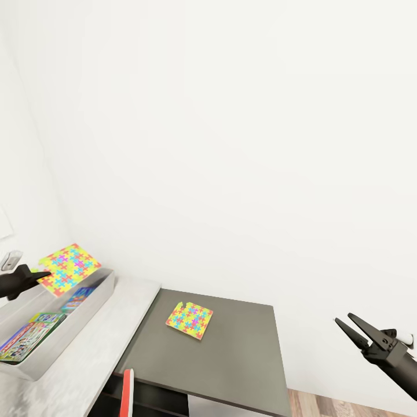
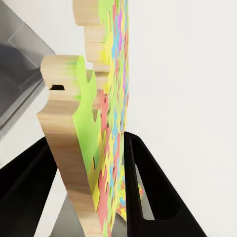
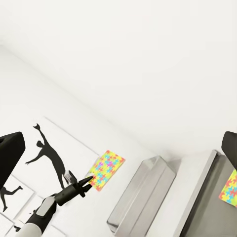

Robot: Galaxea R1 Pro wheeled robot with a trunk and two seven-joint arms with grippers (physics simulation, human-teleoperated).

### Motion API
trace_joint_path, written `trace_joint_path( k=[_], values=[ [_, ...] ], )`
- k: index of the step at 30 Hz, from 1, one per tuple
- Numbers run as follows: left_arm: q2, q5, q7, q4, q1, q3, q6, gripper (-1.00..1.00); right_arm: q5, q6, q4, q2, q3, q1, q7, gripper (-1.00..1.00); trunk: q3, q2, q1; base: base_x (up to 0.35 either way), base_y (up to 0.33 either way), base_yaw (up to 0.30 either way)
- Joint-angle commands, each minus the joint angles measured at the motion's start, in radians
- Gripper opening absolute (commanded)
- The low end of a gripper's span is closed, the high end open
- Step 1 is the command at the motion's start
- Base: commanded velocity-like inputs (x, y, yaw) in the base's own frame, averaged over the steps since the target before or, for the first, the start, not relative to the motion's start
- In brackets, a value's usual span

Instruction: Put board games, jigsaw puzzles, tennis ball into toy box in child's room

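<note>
The left gripper (image 1: pixel 36 273) is clamped on the edge of a thin mosaic-coloured jigsaw puzzle slab (image 1: pixel 69 269), held tilted above the far end of the shallow light grey toy box (image 1: pixel 87 310) (game boxes lie inside). The second mosaic puzzle (image 1: pixel 189 319) lies flat on the dark grey tabletop (image 1: pixel 231 359), between both arms. The right gripper (image 1: pixel 351 328) hangs with fingers parted, holding nothing.

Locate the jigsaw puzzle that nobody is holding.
In the head view, the loose jigsaw puzzle lies flat on the dark grey desk top, near its far left corner, right of the toy box.
</note>
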Motion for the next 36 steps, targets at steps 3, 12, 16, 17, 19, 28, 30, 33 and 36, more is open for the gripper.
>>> trace_joint_path(
  k=[3, 12, 16, 17, 19, 28, 30, 33, 36],
  values=[
    [0.000, -0.005, 0.005, 0.000, -0.001, 0.003, 0.004, -1.00, -0.003, 0.007, 0.000, 0.000, 0.000, 0.000, 0.000, 1.00, 0.000, -0.001, 0.000, 0.000, 0.000, 0.000],
    [0.000, -0.006, 0.015, 0.000, -0.001, 0.003, 0.004, -1.00, -0.003, 0.008, 0.001, 0.000, 0.000, 0.000, -0.001, 1.00, 0.000, -0.001, 0.000, 0.000, 0.000, 0.000],
    [0.000, -0.004, 0.047, 0.000, -0.001, 0.003, 0.004, -1.00, -0.003, 0.008, 0.001, 0.000, 0.000, 0.000, -0.001, 1.00, -0.003, -0.001, 0.000, 0.000, 0.000, 0.000],
    [0.000, -0.003, 0.056, 0.000, -0.001, 0.004, 0.004, -1.00, -0.003, 0.008, 0.001, 0.000, 0.000, 0.000, 0.000, 1.00, -0.004, -0.001, 0.000, 0.000, 0.000, 0.000],
    [0.000, -0.001, 0.067, 0.000, -0.001, 0.011, 0.004, -1.00, -0.003, 0.008, 0.001, 0.000, 0.000, 0.000, 0.000, 1.00, -0.007, -0.001, 0.000, 0.000, 0.000, 0.000],
    [-0.001, -0.002, 0.110, 0.002, -0.001, 0.055, 0.004, -1.00, -0.003, 0.008, 0.001, 0.000, 0.000, 0.000, 0.000, 1.00, -0.021, -0.001, 0.000, 0.000, 0.000, 0.000],
    [-0.001, -0.001, 0.123, 0.002, -0.001, 0.057, 0.004, -1.00, -0.003, 0.008, 0.001, 0.000, 0.000, 0.000, 0.000, 1.00, -0.025, -0.001, 0.000, 0.000, 0.000, 0.000],
    [-0.001, -0.002, 0.132, 0.005, -0.001, 0.059, 0.004, -1.00, -0.003, 0.008, 0.001, 0.000, 0.000, 0.000, 0.000, 1.00, -0.029, -0.001, 0.000, 0.000, 0.000, 0.000],
    [-0.001, -0.002, 0.136, 0.006, -0.001, 0.060, 0.004, -1.00, -0.003, 0.008, 0.001, 0.000, 0.000, 0.000, 0.000, 1.00, -0.034, -0.001, 0.000, 0.000, 0.000, 0.000]
  ],
)
